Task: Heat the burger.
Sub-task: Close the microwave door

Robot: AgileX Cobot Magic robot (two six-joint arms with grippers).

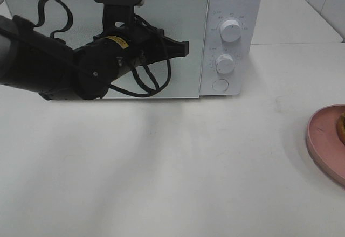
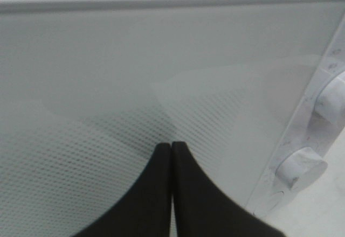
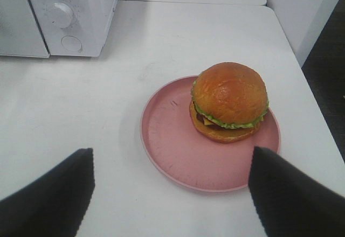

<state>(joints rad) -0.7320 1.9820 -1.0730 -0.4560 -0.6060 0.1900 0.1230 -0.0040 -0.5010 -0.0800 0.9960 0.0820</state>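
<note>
Burger (image 3: 229,101): task item, listed last below by size; entries run largest to smallest.

Table (image 1: 161,172): white; bears all else.

Microwave (image 1: 135,37): white, at the table's far side; door shut; two knobs (image 1: 230,32) stacked on the panel, a round button (image 1: 220,85) beneath them.

Left arm (image 1: 54,59): black, across the door front; left gripper (image 2: 171,156) with fingers pressed together, holding nothing, tips close to the door glass, whether touching cannot be told.

Right gripper (image 3: 170,194): fingers spread wide, empty, poised above the plate's near rim.

Plate (image 3: 178,156): pink, round, well apart from the microwave, toward the table's right side.

Burger: sits on the plate, off-centre toward its far side; upright, untouched.

Step in hand, as judged: opening the microwave, not yet done; next move likely calls for the left tips to reach the button or door edge, so the door swings clear before the burger is carried over.

Views: the overhead shows only the plate's rim and a sliver of bun at its right edge; the right wrist view alone shows the burger whole; the left wrist view alone shows the closed fingertips and the door's dotted mesh.
</note>
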